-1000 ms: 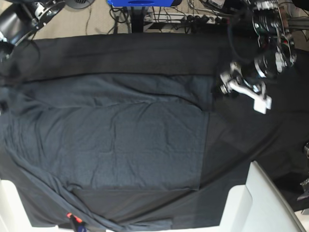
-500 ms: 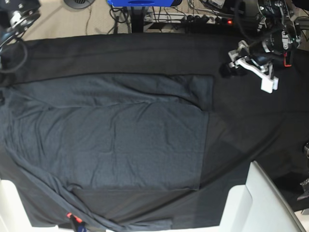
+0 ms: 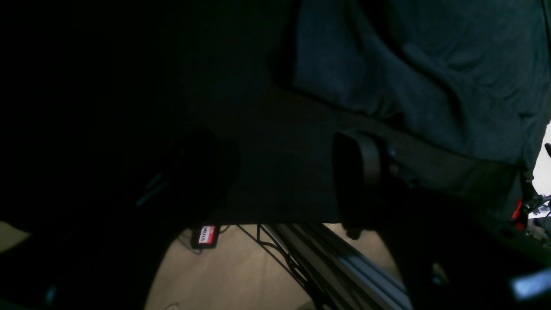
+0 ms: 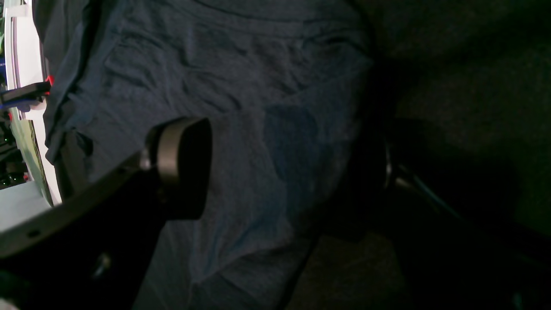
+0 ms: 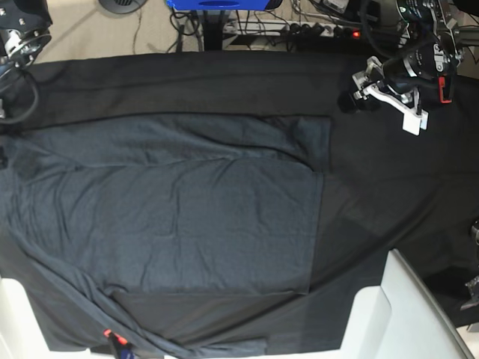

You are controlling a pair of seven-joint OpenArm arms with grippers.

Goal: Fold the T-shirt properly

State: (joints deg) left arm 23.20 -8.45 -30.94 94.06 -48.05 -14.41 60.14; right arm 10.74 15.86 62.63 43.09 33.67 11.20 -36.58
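Note:
The charcoal-grey T-shirt [image 5: 172, 217] lies spread flat over the left and middle of the black-clothed table [image 5: 389, 187], its right side ending in a straight vertical edge. My left gripper [image 5: 378, 103] hovers over bare black cloth at the far right, apart from the shirt. In the left wrist view this gripper [image 3: 280, 176] is open and empty, with the T-shirt [image 3: 430, 64] at upper right. In the right wrist view my right gripper [image 4: 275, 172] stands open above the T-shirt [image 4: 258, 86], nothing between its fingers [image 4: 185, 168]. In the base view both arms show, the right at the top-left corner and the left at the top right.
White bins stand at the near right [image 5: 408, 314] and near left [image 5: 15, 321] corners. A red and blue clip [image 5: 112, 338] sits by the shirt's near-left hem. Cables and a blue stand [image 5: 217, 4] lie beyond the far edge. A metal frame rail [image 3: 344, 267] runs under the table.
The left gripper has moved away from the shirt's far right corner toward the table's far right edge. The right arm has come down a little in the top-left corner. The shirt has stayed put.

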